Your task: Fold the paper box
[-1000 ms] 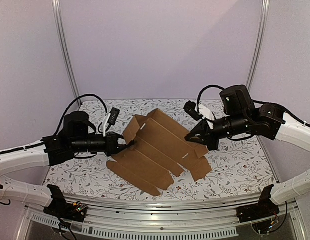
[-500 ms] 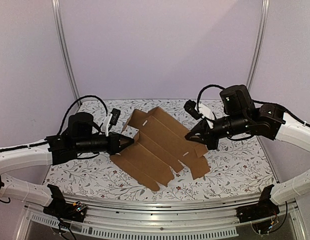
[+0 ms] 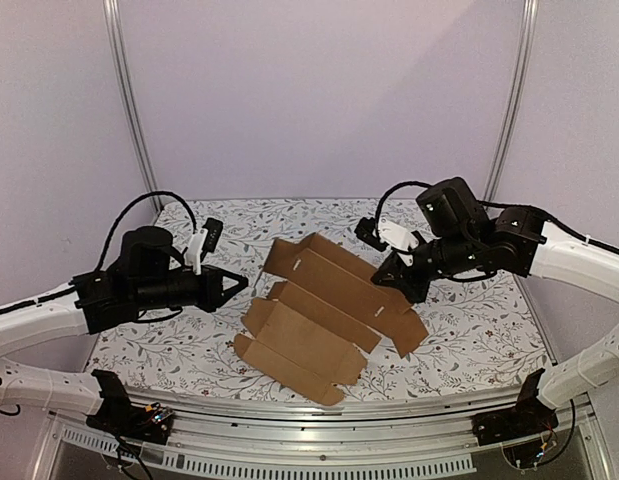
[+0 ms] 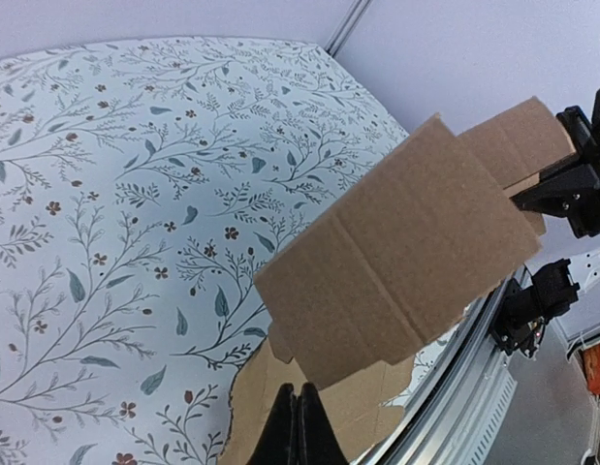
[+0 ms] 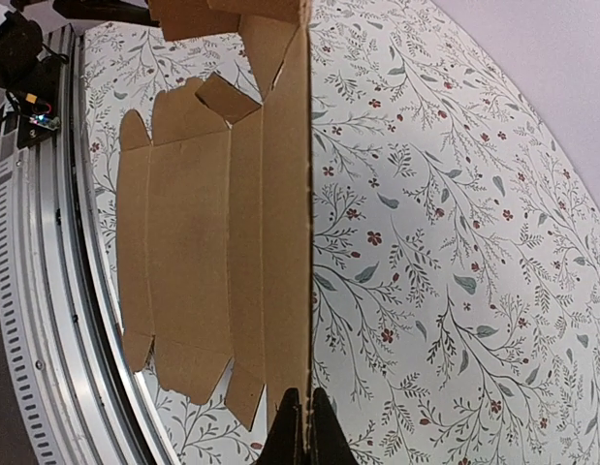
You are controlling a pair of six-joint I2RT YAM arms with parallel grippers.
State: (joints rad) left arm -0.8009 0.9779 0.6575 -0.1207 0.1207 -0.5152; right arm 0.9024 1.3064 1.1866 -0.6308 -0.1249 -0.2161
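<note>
Left pincer [image 3: 243, 283] withdrawn, paper box [image 3: 314, 335] touching right pincer [image 3: 382, 279]

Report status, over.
Left gripper shut, off the paper box. Right gripper shut, tip at its raised wall. Box mostly flat, one wall up. Nothing in the way.

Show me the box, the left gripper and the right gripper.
box [image 3: 324, 300], top view, on its middle panel.
left gripper [image 3: 243, 282], top view, at the tips of its shut fingers.
right gripper [image 3: 381, 279], top view, at the tips of its shut fingers.
</note>
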